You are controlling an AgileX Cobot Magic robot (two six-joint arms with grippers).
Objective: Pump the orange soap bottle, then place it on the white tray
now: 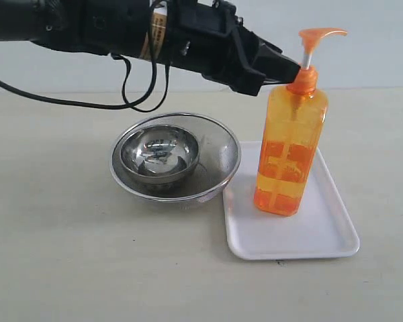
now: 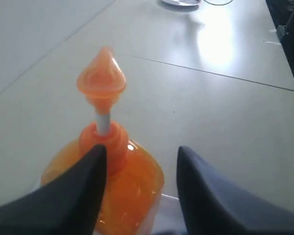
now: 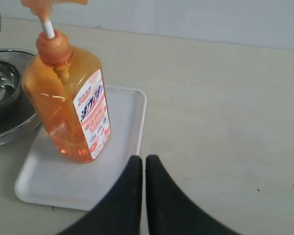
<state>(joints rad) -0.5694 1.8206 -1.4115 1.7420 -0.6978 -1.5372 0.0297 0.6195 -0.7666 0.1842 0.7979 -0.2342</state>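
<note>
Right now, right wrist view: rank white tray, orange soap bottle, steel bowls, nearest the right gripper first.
1. White rectangular tray, by the right gripper.
2. Orange plastic soap bottle, standing on it.
3. Round steel bowls, past the tray.

Only blurred, unreadable red and blue lettering on the label [image 3: 92, 115] of the orange soap bottle [image 3: 59, 103].

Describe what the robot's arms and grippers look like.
The left arm is matte black and blocky, with a yellowish printed label band near the wrist and black cables looping beneath. The left gripper and right gripper each have two dark, smooth fingers tapering to rounded tips.
</note>
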